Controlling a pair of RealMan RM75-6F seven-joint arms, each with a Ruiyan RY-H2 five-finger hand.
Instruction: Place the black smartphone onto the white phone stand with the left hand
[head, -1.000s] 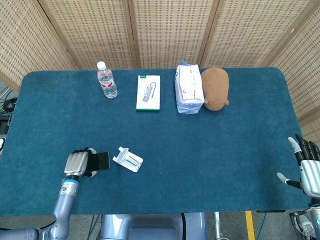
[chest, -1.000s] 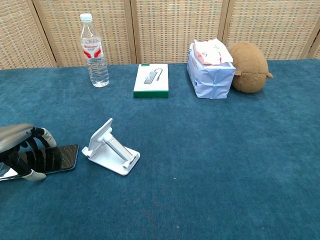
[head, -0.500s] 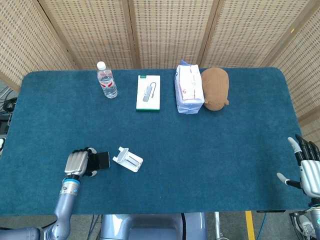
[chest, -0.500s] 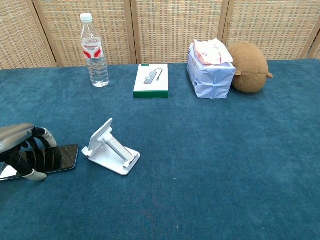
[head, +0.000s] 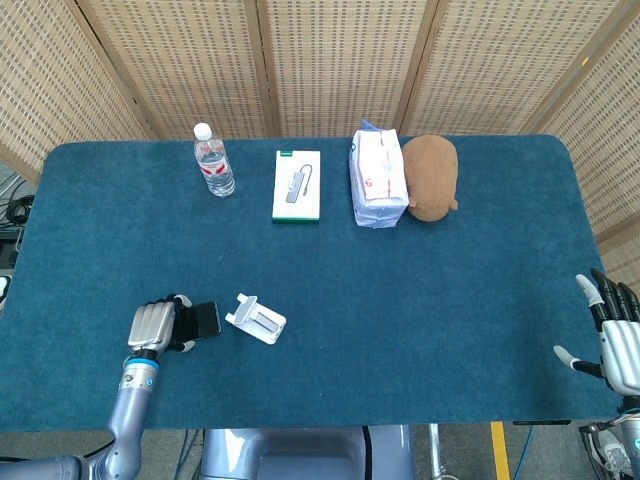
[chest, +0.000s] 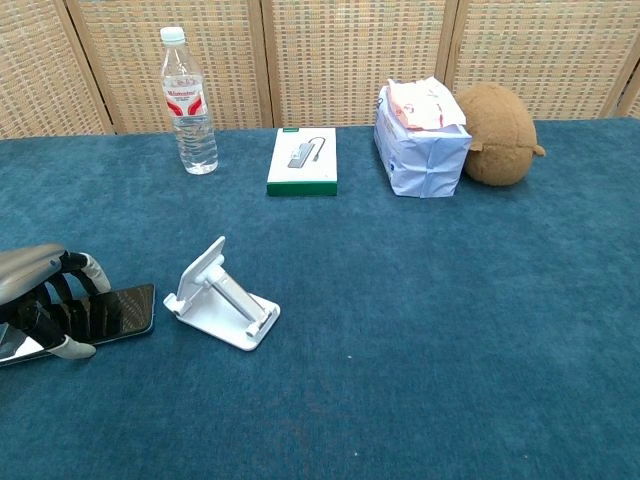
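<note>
The black smartphone (head: 205, 320) (chest: 118, 310) lies flat on the blue table near the front left. My left hand (head: 153, 327) (chest: 40, 298) is over its left end, fingers curled around it from above and below. The white phone stand (head: 256, 318) (chest: 222, 296) sits just right of the phone, a small gap apart, its back plate tilted up. Out at the table's front right edge my right hand (head: 612, 340) is open with fingers spread, holding nothing; the chest view does not show it.
Along the back stand a water bottle (head: 213, 160) (chest: 186, 101), a white and green box (head: 297, 185) (chest: 303, 160), a white tissue pack (head: 377, 178) (chest: 421, 140) and a brown plush toy (head: 430, 176) (chest: 499, 121). Wicker screens close off the rear.
The left hand with the phone has shifted very slightly left and the phone's near end looks a touch raised. The right hand and stand have not moved.
</note>
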